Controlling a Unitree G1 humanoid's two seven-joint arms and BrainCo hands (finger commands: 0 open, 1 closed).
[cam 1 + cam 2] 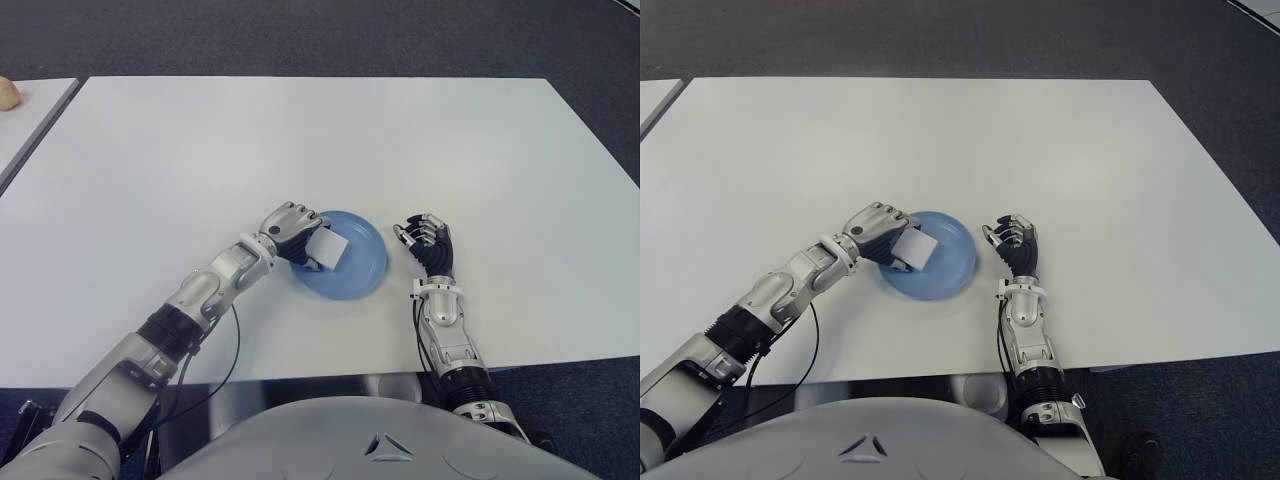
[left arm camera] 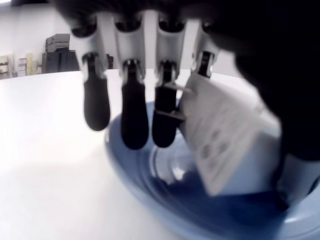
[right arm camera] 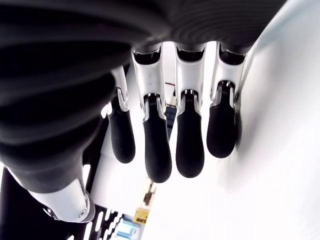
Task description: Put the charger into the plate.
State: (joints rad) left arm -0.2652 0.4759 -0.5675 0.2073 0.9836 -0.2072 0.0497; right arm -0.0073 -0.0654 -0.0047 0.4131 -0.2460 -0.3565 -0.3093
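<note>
A: Where is the charger (image 1: 328,249) sitting relative to the blue plate (image 1: 362,278)?

B: The white block is hanging tilted over the plate's left half, inside the rim. The left hand (image 1: 292,232) is gripping it, fingers curling over the top, thumb pressing the other side. In the left wrist view the charger's prongs are showing beside a fingertip (image 2: 163,121), and its lower corner is dipping toward the plate's floor; contact with the plate I cannot tell.

A: And the plate itself?

B: It is lying flat on the white table (image 1: 300,140), toward the near edge, roughly in front of the robot's torso.

A: The right hand (image 1: 427,241)?

B: It is showing just right of the plate, apart from the rim, palm facing the plate. Its wrist view is showing four fingers (image 3: 157,147) loosely bent and holding nothing.

A: Anything else around the plate?

B: A second white tabletop (image 1: 30,115) is showing far left of the plate, across a narrow gap, with a small tan object (image 1: 8,92) at the picture's edge; too small to identify
</note>
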